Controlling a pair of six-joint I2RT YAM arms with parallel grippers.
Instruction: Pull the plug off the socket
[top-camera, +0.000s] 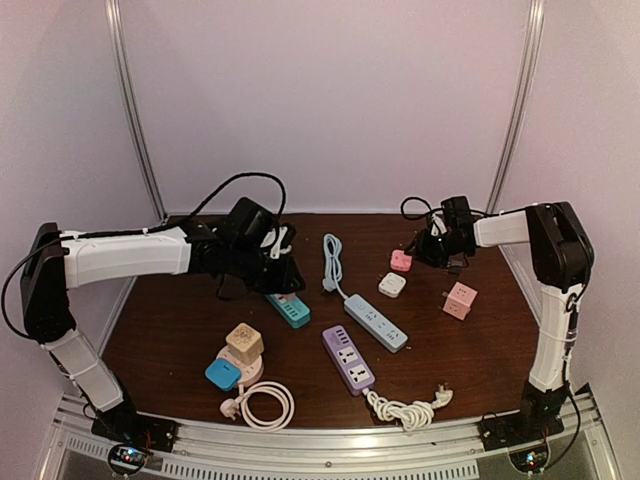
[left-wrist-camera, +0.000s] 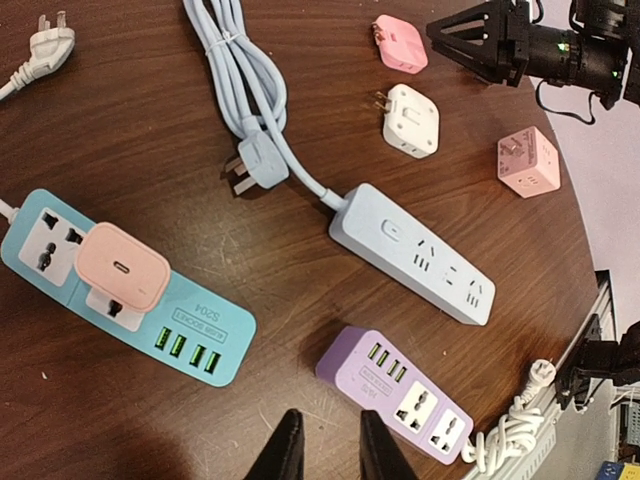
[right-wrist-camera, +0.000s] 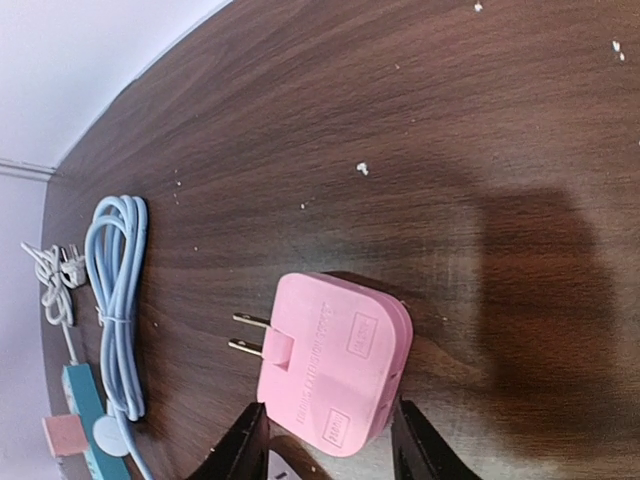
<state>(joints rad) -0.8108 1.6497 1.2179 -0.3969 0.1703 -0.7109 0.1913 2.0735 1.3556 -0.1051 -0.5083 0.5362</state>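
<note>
Pink square plug (left-wrist-camera: 122, 265) with one port on its face sits in the teal power strip (left-wrist-camera: 200, 335), left of table centre, next to green USB slots. Left gripper (left-wrist-camera: 330, 455) hangs above with jaws slightly apart, empty. Right gripper (right-wrist-camera: 330, 440) has its jaws parted and holds nothing; a loose pink adapter (right-wrist-camera: 330, 365) lies below. Blue strip (left-wrist-camera: 415, 250), purple strip (left-wrist-camera: 400, 395) and white adapter (left-wrist-camera: 410, 120) are nearby.

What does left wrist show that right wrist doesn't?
Left wrist only: purple power strip, light-blue power strip, white adapter, pink cube adapter.
Right wrist only: embossed lettering on the pink flat adapter, and the right gripper straddling it, contact unclear.
Both: that pink adapter, the bundled light-blue cable, the teal power strip with pink charger plugged in.
</note>
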